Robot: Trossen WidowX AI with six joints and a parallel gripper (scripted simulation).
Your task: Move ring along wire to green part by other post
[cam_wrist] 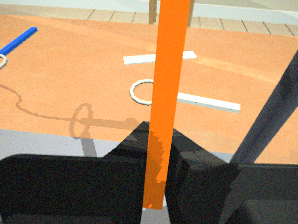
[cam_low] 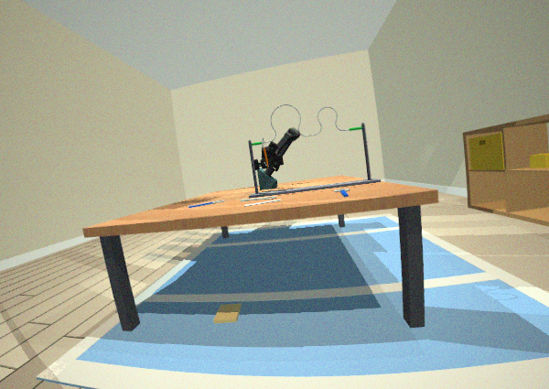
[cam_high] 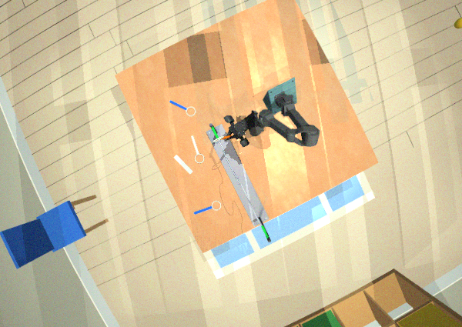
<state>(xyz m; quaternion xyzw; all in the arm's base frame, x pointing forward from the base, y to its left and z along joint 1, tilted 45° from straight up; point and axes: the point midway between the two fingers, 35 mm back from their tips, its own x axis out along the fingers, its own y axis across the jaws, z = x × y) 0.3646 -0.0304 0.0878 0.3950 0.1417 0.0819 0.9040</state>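
Observation:
My gripper [cam_high: 231, 135] [cam_wrist: 153, 129] is shut on the orange handle [cam_high: 227, 137] [cam_low: 265, 156] [cam_wrist: 169, 70], which stands nearly upright in the exterior view. The pale ring [cam_high: 218, 138] [cam_low: 263, 142] is at the handle's upper end, around the wire as far as I can tell. It is at the inner end of the green part [cam_high: 214, 131] [cam_low: 256, 144] beside the left post [cam_low: 253, 169]; whether it is over green or grey is too small to tell. The thin grey wire [cam_low: 285, 104] loops to the far green part [cam_high: 265, 232] [cam_low: 355, 128] at the right post [cam_low: 366, 153]. The ring is outside the wrist view.
The grey base [cam_high: 246, 198] lies under the wire. Loose blue-handled rings [cam_high: 178, 105] [cam_high: 204, 210], a white-handled ring [cam_high: 195, 146] [cam_wrist: 210, 102] and a white bar [cam_high: 182, 164] [cam_wrist: 140, 59] lie on the table. The left post [cam_wrist: 267, 110] rises close by on the wrist view's right.

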